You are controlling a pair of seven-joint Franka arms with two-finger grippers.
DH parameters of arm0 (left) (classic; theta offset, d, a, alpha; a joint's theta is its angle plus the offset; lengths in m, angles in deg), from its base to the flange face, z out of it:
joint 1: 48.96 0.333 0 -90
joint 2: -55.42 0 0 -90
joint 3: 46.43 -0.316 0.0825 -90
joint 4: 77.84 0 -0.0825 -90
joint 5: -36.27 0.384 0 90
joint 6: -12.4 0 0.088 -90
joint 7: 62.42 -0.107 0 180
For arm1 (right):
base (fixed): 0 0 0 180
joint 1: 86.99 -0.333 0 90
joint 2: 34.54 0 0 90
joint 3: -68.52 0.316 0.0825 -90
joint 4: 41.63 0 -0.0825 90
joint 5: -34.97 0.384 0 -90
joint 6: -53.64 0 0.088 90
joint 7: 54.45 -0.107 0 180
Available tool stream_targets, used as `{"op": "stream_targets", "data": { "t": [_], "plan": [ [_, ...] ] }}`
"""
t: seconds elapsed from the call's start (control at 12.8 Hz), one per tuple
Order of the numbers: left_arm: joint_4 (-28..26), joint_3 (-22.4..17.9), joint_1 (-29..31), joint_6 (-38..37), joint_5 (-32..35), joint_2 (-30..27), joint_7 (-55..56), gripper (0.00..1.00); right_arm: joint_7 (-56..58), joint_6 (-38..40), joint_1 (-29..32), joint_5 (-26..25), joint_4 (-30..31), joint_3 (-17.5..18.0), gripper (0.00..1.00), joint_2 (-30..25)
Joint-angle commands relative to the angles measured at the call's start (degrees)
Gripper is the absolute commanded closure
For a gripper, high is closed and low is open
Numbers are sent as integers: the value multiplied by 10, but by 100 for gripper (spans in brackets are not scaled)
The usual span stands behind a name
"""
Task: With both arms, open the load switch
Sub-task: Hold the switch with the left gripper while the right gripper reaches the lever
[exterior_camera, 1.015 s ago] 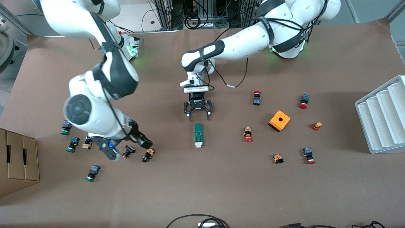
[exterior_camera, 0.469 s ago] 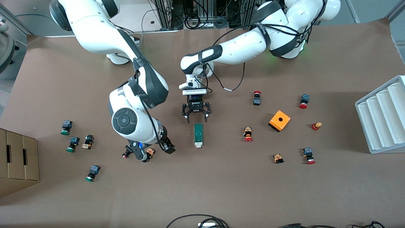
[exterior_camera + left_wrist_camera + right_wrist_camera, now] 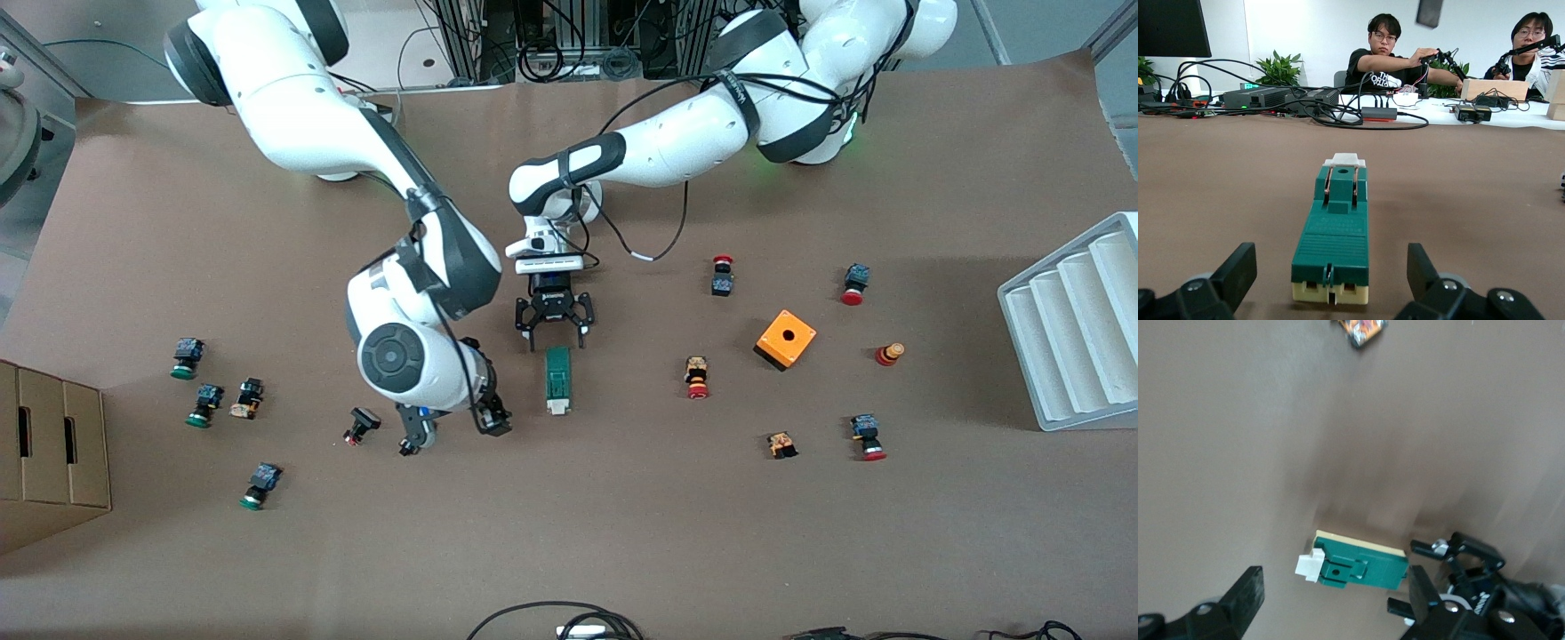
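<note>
- The switch [image 3: 557, 380] lies flat on the table [image 3: 622, 533], mid-table, its white end nearer the front camera.
- The left gripper [image 3: 555, 334] is at the switch's green end, jaws spread, not touching it.
- The right gripper [image 3: 455, 428], jaws spread and empty, hangs beside the switch's white end.

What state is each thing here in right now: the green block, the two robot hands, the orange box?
load switch: flat on the table, untouched.
left gripper: jaws open, at the switch's green end.
right gripper: jaws open, beside the switch, toward the right arm's end.
orange box: resting on the table, hole up.
</note>
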Motion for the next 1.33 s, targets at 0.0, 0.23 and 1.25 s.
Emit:
{"op": "stream_targets", "data": {
  "t": [0.0, 0.23, 1.25],
  "plan": [
    [14, -2, -4, -5, 8, 9, 4, 1, -62, -14, -16, 13, -49, -9, 3, 43],
    [17, -11, -4, -2, 9, 13, 4, 1, -103, -40, -25, 16, -68, -8, 6, 72],
    [51, -15, -14, 8, 23, 34, 4, 0, -156, -113, -26, 85, -104, -1, 28, 146]
  ]
}}
